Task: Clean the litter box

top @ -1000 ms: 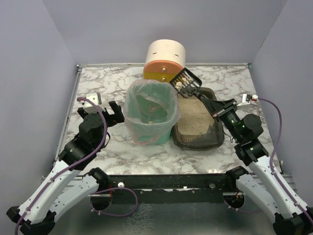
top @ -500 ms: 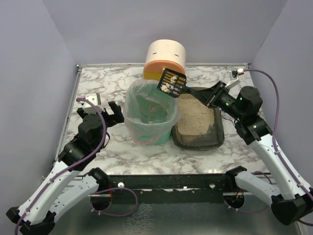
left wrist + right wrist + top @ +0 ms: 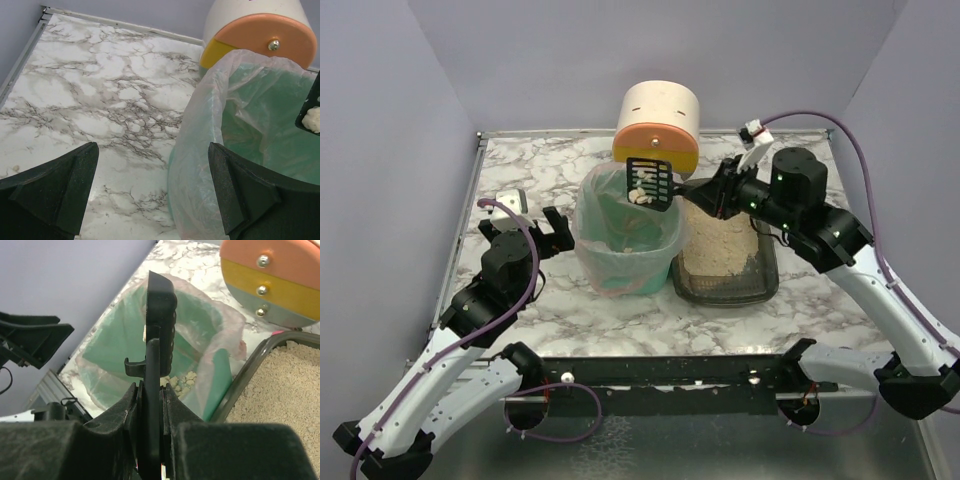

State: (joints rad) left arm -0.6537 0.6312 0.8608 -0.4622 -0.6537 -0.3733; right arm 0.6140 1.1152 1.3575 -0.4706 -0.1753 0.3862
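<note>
Scoop (image 3: pixel 651 183) swung off the litter box (image 3: pixel 725 292) to over the green bin (image 3: pixel 630 272)

The right hand (image 3: pixel 718 190), pinching the scoop's handle, had tilted it (clumps (image 3: pixel 640 194) still clung), so dumping looked underway. The litter box sat on the table right of the bin, and the left hand (image 3: pixel 555 228) stayed spread.

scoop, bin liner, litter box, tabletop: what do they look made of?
Scoop: matte black moulded plastic, judging by the slotted head and thin rigid handle.
Bin liner: thin clear plastic film, wrinkled and slightly glossy.
Litter box: dark grey plastic with a slight sheen and rounded moulded corners.
Tabletop: smooth, marble-patterned; whether it is real stone or a printed laminate cannot be told.
</note>
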